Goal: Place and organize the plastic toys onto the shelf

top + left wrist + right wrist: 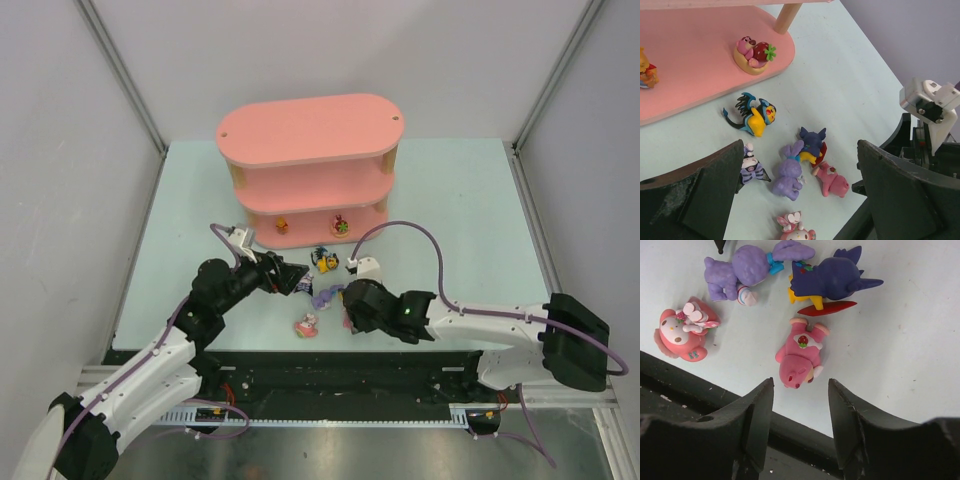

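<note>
The plastic toys (790, 170) lie in a small bunch on the pale green table (450, 200), between the two arms and in front of the shelf.

The right gripper (801, 387) hangs low over the near side of the bunch. Its two black fingers (757, 420) stand apart and hold nothing. Just past their tips lies a pink bear (801, 355), flat on the table, with a tiny red strawberry on it. To one side of it sits a pink and white toy with a bow (682, 332).

A bit farther on are a purple rabbit (747, 267) with a blue bow and a dark blue toy (832, 277) with a red piece under it. The two lie side by side and look like they touch.

The left gripper (290, 275) is over the left side of the bunch. Its fingers (705, 195) are spread as wide as they go, with nothing in them. A black and white striped toy (752, 167) peeks out by one finger.

Farther still, a yellow, blue and black toy (752, 115) lies alone, near the shelf's bottom board.

The pink shelf (310, 130) stands at the back of the table. Its bottom board holds two toys, well apart: a yellow bear (647, 72) and a pink toy with a strawberry (755, 54) in a yellow dish.
</note>
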Action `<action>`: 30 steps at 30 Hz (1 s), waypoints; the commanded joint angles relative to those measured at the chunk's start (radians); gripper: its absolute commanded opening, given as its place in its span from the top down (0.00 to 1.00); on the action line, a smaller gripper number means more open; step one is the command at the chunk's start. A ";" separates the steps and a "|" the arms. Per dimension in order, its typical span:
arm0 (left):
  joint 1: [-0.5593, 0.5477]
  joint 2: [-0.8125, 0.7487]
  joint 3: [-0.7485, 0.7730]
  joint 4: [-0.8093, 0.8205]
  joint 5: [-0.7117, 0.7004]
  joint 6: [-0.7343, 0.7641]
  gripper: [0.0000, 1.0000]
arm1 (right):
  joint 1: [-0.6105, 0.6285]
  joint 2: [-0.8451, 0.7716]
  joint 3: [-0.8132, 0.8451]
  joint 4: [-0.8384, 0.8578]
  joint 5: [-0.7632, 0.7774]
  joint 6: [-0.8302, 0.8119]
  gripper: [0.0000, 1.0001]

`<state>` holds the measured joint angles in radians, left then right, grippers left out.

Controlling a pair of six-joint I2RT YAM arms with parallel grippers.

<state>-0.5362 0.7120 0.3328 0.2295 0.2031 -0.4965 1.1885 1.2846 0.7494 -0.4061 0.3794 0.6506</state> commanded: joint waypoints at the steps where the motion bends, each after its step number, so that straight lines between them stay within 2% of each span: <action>1: 0.004 -0.009 0.025 0.005 0.012 0.012 0.00 | 0.010 0.033 0.005 0.035 0.041 0.064 0.47; 14: 0.005 -0.016 0.017 0.007 0.012 0.009 0.00 | 0.052 0.131 0.005 0.066 0.096 0.127 0.48; 22: 0.004 -0.022 0.012 0.008 0.010 0.009 0.00 | 0.149 0.159 0.005 0.072 0.315 0.213 0.48; 30: 0.004 -0.042 0.008 -0.004 0.010 0.007 0.00 | 0.171 0.205 0.004 0.096 0.386 0.261 0.48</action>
<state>-0.5362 0.6933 0.3328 0.2249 0.2039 -0.4965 1.3529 1.4719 0.7494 -0.3447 0.6662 0.8577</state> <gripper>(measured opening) 0.996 0.519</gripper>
